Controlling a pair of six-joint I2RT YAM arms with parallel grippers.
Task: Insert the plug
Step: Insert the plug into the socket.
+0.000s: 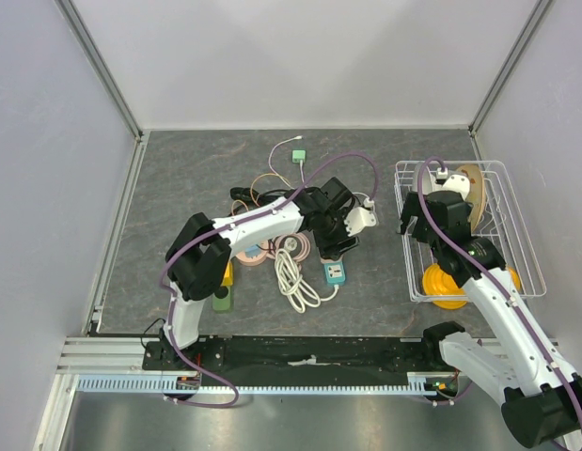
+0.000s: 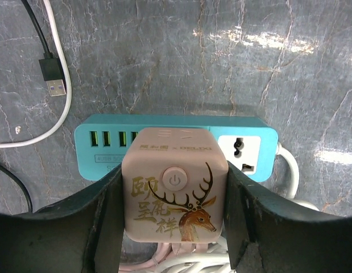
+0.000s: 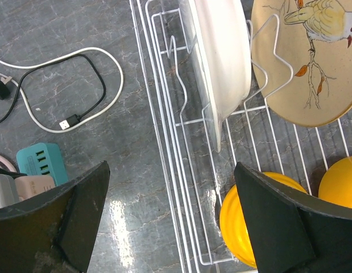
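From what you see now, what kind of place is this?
Probably a robot test cell: plain white walls on aluminium frame posts enclose a grey marbled tabletop holding a white wire dish rack.

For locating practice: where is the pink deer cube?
Left wrist view, centre: the pink deer cube is held by the left gripper, over the teal power strip.

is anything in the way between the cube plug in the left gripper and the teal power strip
Nothing visible. The left gripper holds the pink cube plug directly over the teal power strip, with no object between them. The black usb cable and white cable lie beside the strip's usb end, not across it.
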